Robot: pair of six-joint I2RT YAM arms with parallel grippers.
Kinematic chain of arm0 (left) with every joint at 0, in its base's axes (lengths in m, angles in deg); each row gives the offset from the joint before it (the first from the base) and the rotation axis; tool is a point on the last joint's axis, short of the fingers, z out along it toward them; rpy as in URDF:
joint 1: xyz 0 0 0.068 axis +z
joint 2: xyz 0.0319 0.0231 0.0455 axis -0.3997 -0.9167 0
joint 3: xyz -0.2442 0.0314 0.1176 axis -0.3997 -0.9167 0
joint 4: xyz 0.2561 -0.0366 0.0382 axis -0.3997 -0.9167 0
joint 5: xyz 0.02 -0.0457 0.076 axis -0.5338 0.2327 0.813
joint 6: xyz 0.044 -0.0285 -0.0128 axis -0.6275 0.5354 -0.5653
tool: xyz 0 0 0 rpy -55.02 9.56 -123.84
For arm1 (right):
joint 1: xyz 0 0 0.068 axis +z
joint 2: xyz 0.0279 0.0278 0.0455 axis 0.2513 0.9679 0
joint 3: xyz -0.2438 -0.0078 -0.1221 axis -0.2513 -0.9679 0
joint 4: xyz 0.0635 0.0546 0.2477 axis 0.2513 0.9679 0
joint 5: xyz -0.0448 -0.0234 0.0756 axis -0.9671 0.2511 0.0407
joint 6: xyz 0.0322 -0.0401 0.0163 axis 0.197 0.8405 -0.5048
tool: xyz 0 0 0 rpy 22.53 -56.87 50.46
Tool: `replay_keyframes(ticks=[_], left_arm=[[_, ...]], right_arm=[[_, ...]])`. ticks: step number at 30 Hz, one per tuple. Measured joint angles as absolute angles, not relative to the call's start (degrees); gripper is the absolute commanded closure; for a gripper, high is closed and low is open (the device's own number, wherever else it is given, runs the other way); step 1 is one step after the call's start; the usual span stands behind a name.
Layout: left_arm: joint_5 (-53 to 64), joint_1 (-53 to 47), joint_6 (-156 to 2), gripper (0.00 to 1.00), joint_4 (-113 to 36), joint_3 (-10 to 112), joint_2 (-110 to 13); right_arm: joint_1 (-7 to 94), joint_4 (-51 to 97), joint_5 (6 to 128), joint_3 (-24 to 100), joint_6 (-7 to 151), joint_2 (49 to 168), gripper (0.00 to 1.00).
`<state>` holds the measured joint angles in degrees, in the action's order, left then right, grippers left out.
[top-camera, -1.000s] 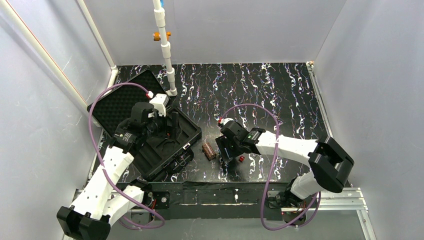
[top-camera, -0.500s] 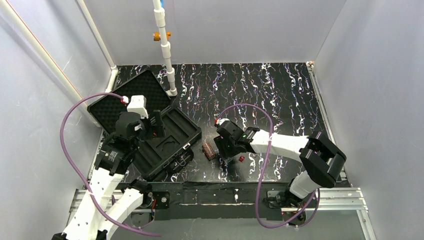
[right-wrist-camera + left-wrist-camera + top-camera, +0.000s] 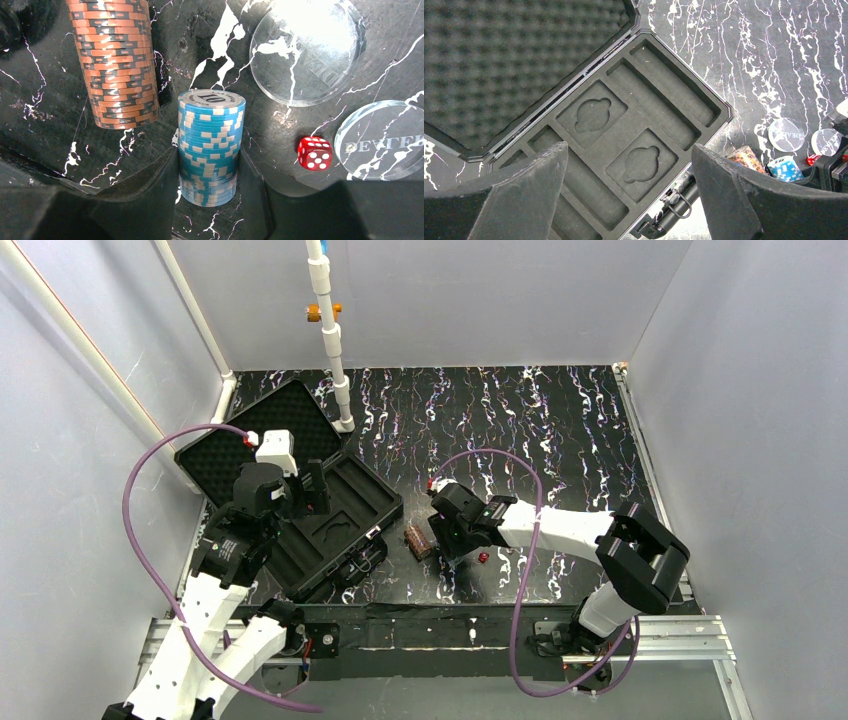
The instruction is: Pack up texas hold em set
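Blue chip stack [image 3: 209, 145] centred in my right pincer [image 3: 209, 169]; open case [image 3: 340, 520] off to the left.

Right wrist view: the stack's long axis runs up-down through lower centre of frame, one finger against each side. Clenched or only touching, I cannot tell. The brown stack [image 3: 117, 65] lies on the worktop [image 3: 192, 47] at upper left, apart. My left pincer [image 3: 628, 150] hangs released over the case's bare slots, so the right arm is nearer the chips.

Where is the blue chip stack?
In the right wrist view, the blue stack stands in the right claw, between the brown stack and a red die.
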<state>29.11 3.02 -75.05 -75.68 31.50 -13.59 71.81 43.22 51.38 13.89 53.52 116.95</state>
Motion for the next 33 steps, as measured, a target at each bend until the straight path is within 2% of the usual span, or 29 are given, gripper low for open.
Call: replay_keyframes(ticks=[4, 12, 24, 33], left_arm=[[29.0, 3.0, -75.1, 0.07, -75.7, 31.5, -13.6], [28.9, 3.0, -75.1, 0.07, -75.7, 31.5, -13.5], [28.9, 3.0, -75.1, 0.07, -75.7, 31.5, -11.6], [29.1, 3.0, -75.1, 0.07, -75.7, 31.5, -10.8]], right_arm=[[71.9, 43.5, 51.4, 14.1, 53.6, 117.0, 0.84], [72.0, 47.5, 51.3, 17.9, 54.1, 116.5, 0.98], [72.0, 51.7, 50.7, 25.6, 56.5, 115.1, 0.99], [72.0, 53.8, 50.2, 36.8, 61.0, 118.3, 0.99]])
